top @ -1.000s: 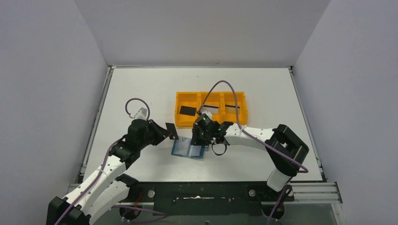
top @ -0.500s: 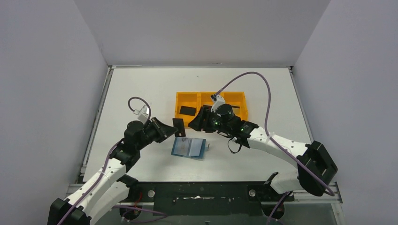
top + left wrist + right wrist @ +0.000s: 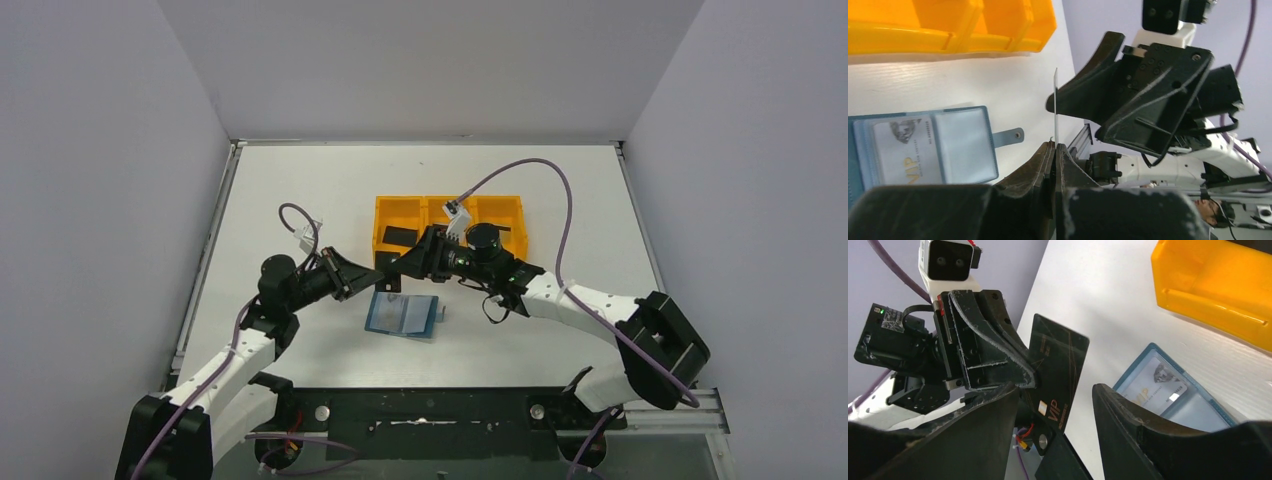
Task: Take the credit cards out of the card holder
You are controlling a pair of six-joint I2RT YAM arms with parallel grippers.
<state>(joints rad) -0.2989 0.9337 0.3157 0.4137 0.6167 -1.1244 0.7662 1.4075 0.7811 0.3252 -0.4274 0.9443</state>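
Here the white table [image 3: 300,200] carries everything, with an orange tray [image 3: 448,203] of three compartments lying towards its far side. The left arm [image 3: 230,360] reaches in from the near left corner and the right arm [image 3: 580,300] curves in from the near right. Their tips meet just in front of the tray's left end.

The card holder [image 3: 402,315] lies open and flat on the table, near the tray's front edge and just below the spot where the two claws meet. Its pale inner faces are up and its little snap tab [image 3: 1010,136] sticks out to one side. A silver card [image 3: 908,150] marked VIP sits in one of its clear pockets.

The left claw [image 3: 1054,147] is closed on a black card [image 3: 1058,367], pinching it by one long side and holding it up off the table, well clear of the holder. From the left wrist this card shows only as a thin edge rising from the pinched fingers.

The right claw [image 3: 1055,395] is open. Its two fingers stand apart, one on each side of the black card, and the card's lower part lies between them. A gap shows beside the right-hand finger, but whether the other finger touches the card cannot be told.

A second black card [image 3: 398,236] lies flat in the tray's left compartment.
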